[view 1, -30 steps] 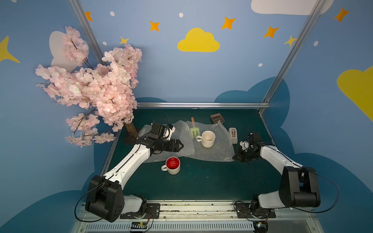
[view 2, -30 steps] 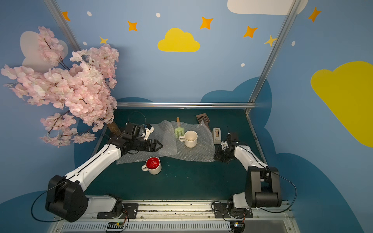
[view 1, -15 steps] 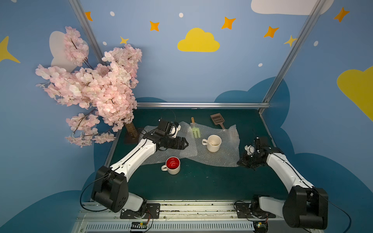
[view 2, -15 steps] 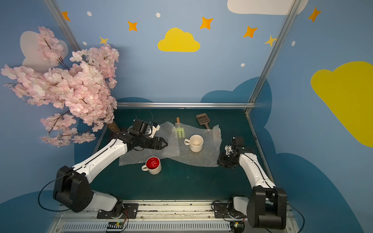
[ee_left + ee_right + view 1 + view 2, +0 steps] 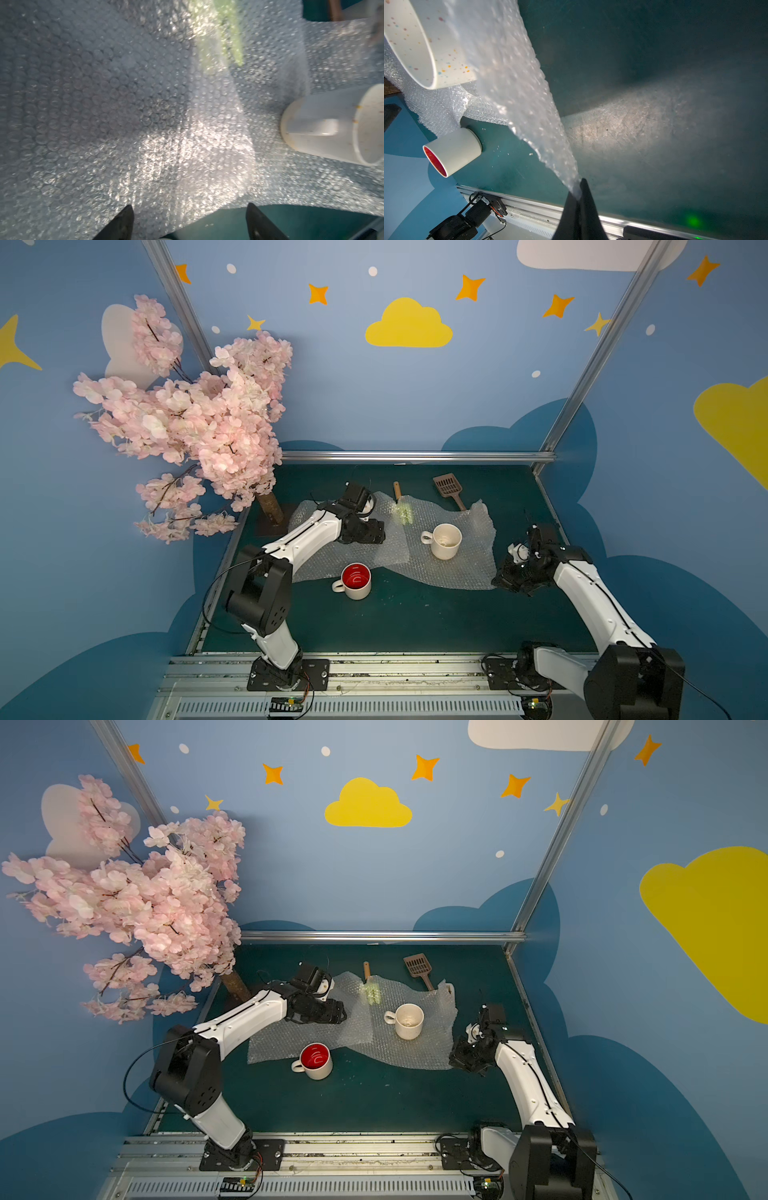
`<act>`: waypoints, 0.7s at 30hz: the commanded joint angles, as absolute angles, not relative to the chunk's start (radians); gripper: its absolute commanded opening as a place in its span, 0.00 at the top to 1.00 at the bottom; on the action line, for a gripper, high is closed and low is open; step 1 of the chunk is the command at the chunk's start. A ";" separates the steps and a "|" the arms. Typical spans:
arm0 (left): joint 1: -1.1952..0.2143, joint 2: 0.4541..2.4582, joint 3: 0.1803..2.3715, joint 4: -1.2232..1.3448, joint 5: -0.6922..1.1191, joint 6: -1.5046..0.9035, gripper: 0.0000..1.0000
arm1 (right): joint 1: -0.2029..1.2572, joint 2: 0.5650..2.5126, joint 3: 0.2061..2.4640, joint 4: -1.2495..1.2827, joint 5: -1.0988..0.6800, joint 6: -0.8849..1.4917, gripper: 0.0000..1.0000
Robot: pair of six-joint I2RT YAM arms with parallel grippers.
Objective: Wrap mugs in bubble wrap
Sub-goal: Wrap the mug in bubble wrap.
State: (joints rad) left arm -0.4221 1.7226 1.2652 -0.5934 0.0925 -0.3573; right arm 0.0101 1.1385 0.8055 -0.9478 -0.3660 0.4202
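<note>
Already the right jaws, clamped on the bubble wrap (image 5: 453,568), had dragged it and the cream mug (image 5: 446,541) forward for wrapping; left jaws gaped empty.

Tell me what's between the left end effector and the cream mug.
Just bubble wrap; both top views and the left wrist view show it.

cream mug (image 5: 446,545) upright on bubble wrap (image 5: 453,572) | red-inside mug (image 5: 356,584) upright, prob touching edge
</note>
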 commanded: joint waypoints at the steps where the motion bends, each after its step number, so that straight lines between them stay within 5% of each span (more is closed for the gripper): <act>1: -0.397 1.736 1.247 -0.586 0.019 -0.391 0.18 | 0.007 1.109 0.841 -1.019 -0.336 0.433 1.00; 13: -0.311 1.773 1.176 -0.569 -0.035 -0.461 0.20 | -0.007 1.042 0.881 -1.097 -0.321 0.455 1.00; 21: -0.327 1.668 1.195 -0.605 0.013 -0.437 0.20 | -0.006 1.023 0.884 -0.870 -0.534 0.528 1.00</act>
State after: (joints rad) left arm -0.3149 1.7432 1.1698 -0.5755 -0.0154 -0.4496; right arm -0.0032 1.0267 0.8516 -0.9718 -0.4389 0.4915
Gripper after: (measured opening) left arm 0.801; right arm 0.047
